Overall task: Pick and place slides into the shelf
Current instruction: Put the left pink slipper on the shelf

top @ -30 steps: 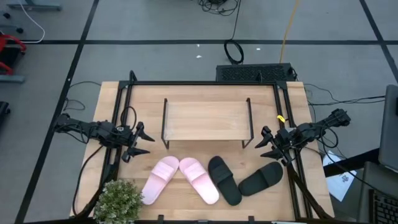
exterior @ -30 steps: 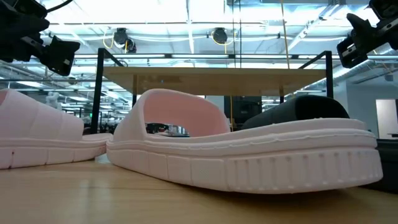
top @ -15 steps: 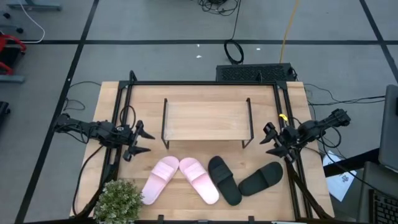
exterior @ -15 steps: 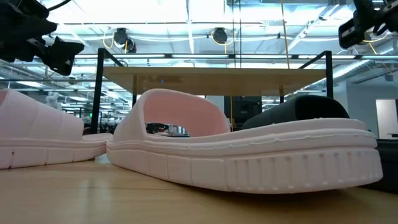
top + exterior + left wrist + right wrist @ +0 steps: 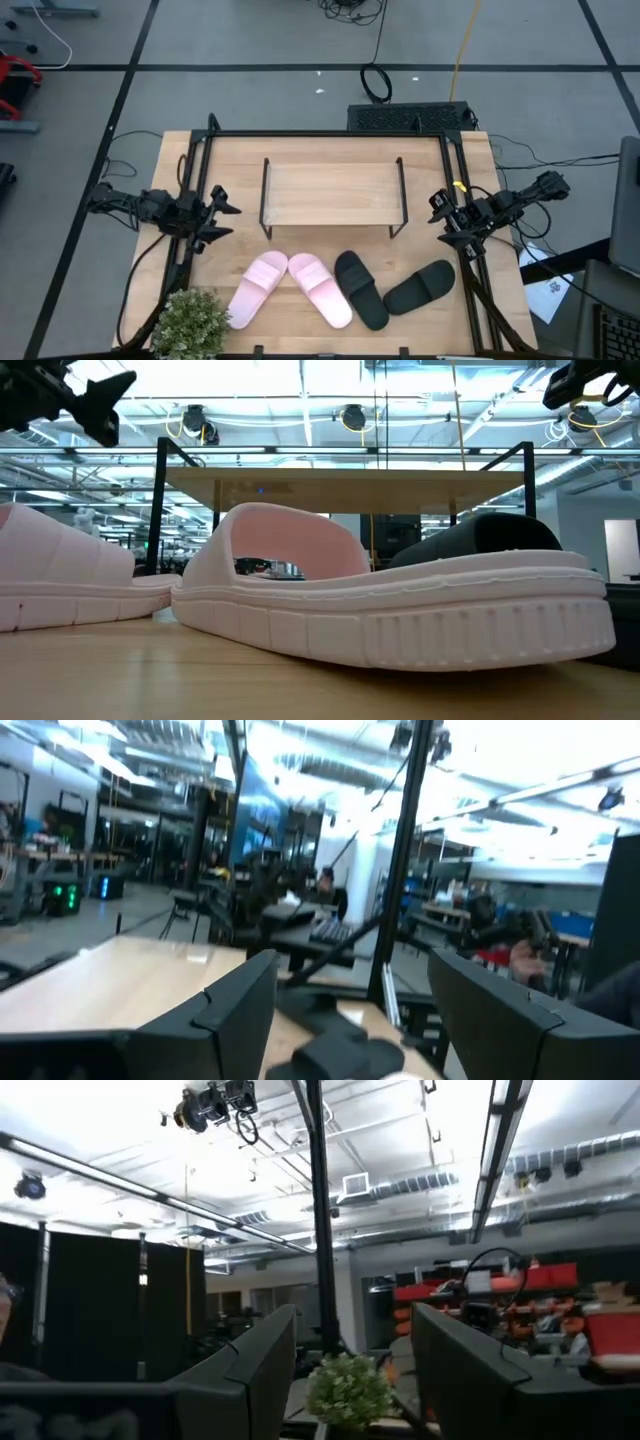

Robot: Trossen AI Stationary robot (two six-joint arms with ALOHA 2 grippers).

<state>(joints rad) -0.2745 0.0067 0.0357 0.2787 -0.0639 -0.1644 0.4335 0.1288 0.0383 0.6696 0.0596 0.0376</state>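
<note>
Down at the near edge of the wooden table (image 5: pixel 175 170) lie the four slides in a row: the two pink slides (image 5: pixel 290 288) side by side with their upper ends touching, splayed apart toward the table's front, then the black slides (image 5: pixel 395 290) just to their right, the rightmost one angled away toward the table's right side. None of them is on the shelf (image 5: pixel 332 192), which stands behind them near the middle of the table, its light board top bare. A small potted plant (image 5: pixel 187 322) sits at the front left corner, just beside the leftmost pink slide. The left gripper (image 5: pixel 218 212) hangs above the table's left side, level with the shelf's left end, its fingers part open and holding nothing. The right gripper (image 5: pixel 441 215) hangs at the right side near the shelf's right end, likewise part open and empty.
</note>
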